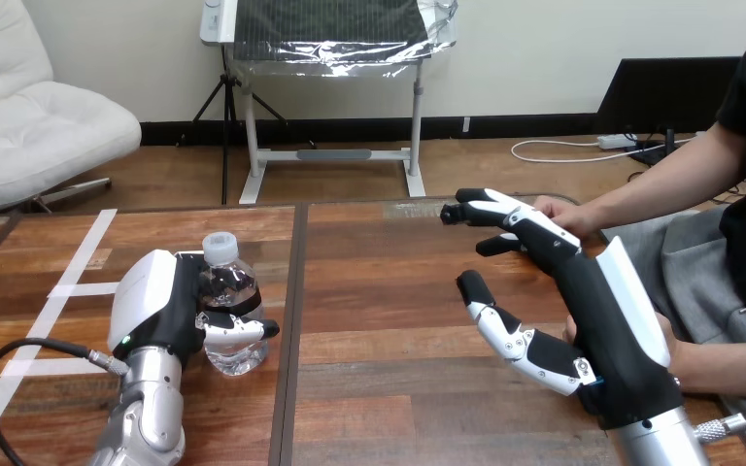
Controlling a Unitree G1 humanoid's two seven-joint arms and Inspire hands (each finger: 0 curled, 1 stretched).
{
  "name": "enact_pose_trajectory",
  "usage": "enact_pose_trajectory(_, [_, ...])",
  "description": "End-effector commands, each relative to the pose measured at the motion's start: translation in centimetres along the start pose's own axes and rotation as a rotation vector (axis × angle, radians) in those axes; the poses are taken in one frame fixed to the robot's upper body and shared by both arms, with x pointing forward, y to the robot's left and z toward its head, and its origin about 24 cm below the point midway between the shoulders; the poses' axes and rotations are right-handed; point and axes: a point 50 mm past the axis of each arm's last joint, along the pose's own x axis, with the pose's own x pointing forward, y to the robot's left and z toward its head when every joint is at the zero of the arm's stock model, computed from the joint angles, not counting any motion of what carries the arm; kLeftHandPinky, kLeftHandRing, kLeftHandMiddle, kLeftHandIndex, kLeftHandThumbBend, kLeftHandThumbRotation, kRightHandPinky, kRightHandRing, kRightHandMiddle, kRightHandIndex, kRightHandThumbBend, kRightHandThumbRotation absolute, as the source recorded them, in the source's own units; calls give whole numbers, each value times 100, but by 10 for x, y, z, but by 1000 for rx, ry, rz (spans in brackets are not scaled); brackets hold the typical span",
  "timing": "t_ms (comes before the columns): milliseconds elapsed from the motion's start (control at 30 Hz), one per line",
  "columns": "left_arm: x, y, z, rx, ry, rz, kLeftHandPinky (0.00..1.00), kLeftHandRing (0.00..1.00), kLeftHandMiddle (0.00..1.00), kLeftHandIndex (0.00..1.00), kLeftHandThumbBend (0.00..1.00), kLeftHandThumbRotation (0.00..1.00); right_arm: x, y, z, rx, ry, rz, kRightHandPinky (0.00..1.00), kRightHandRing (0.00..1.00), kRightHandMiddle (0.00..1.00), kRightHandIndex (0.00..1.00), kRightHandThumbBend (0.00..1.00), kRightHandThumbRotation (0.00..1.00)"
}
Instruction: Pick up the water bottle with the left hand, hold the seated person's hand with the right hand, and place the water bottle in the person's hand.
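Note:
A clear water bottle [225, 277] with a white cap stands upright on the wooden table [389, 291], left of its middle seam. My left hand [155, 301] is at the bottle's left side with its fingers and thumb curled round the lower body. My right hand [607, 330] is raised at the right with straight fingers and the thumb spread, nothing in it. Its fingers partly hide the person's hand [561, 216], which rests at the table's far right edge. I cannot tell whether the two touch. No finger is curled round the person's hand.
The person's other forearm [729, 354] lies low at the right, partly behind my right hand. White tape strips [78, 257] cross the table's left part. A dark seam [293, 320] runs down the table beside the bottle.

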Motion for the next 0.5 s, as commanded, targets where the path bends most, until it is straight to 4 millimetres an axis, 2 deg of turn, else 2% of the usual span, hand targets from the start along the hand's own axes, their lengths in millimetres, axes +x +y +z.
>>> enact_pose_trajectory(0, [9,4,15,7,-52,34,38,41,45,48,67,0,15,-10,12,-23,-89,-24,68,80,84,73,30,15])
enact_pose_trajectory(467, [6,5,13,-54,-72,55,39,42,46,50,64,0,16,-9,13,-15,-87,-20,68,79,84,73,30,13])
